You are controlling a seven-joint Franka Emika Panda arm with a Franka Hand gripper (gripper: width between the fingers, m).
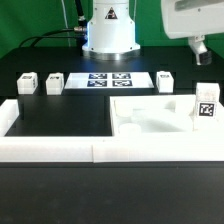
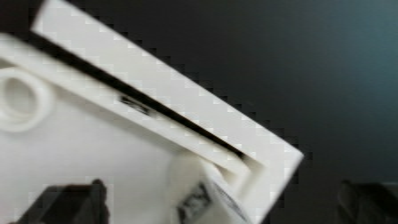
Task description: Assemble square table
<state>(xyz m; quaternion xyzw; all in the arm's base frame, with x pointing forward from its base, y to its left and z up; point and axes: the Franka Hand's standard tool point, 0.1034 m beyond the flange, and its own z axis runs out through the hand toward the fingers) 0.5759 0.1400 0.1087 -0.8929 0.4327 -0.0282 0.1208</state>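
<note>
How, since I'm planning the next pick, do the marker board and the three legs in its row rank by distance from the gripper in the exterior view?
The gripper hangs at the exterior view's right.
1. right leg, beside the board's right end.
2. marker board, mid-row.
3. inner left leg, left of the board.
4. far-left leg, row's end.

Desk (image 1: 60,118): a black surface on which everything is set; it is seen in the wrist view as a dark, blurred area (image 2: 302,60).
Marker board (image 1: 108,80): laid flat at 12 o'clock from the exterior view's middle, printed with several black-and-white tags.
Border wall (image 1: 50,150): long, low and white, run along 6 o'clock and turned back at 9 o'clock.
</note>
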